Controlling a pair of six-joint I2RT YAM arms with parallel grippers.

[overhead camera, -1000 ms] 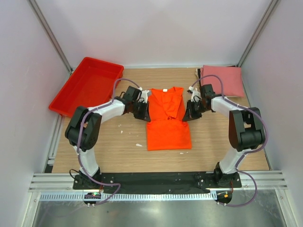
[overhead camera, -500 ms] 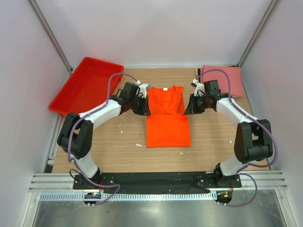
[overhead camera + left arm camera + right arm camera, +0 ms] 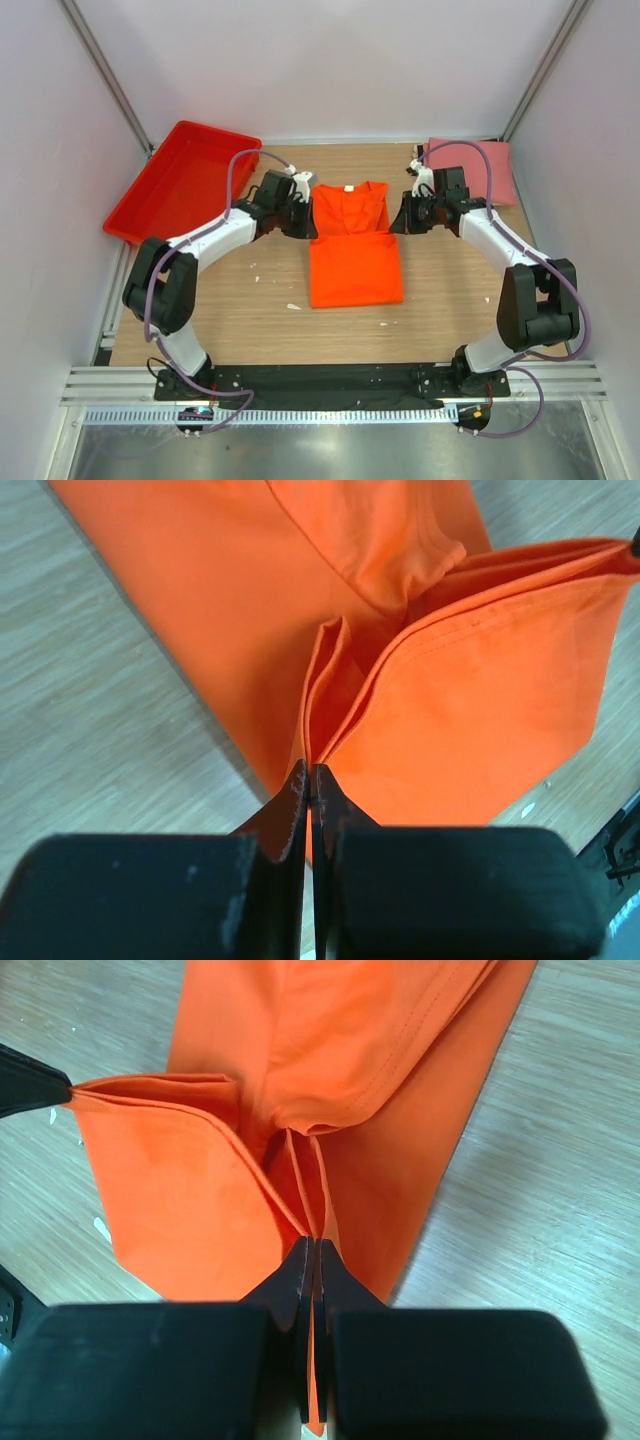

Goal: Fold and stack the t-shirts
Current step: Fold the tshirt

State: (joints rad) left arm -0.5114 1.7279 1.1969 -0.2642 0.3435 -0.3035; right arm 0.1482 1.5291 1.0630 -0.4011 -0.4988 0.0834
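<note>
Orange cloth: you see the orange t-shirt (image 3: 352,255) lying partly folded at the middle of the table (image 3: 250,320). The left gripper (image 3: 308,782) is clamped on its left edge fold and the right gripper (image 3: 312,1252) on its right. The pink t-shirt (image 3: 472,170) lies at the far right corner, well apart.

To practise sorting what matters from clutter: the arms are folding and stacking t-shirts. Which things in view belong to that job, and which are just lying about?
Belongs to the job: orange t-shirt, pinched at its sides by the left claw and right claw; pink t-shirt, far right corner.
Just lying about: red tray, far left.
</note>
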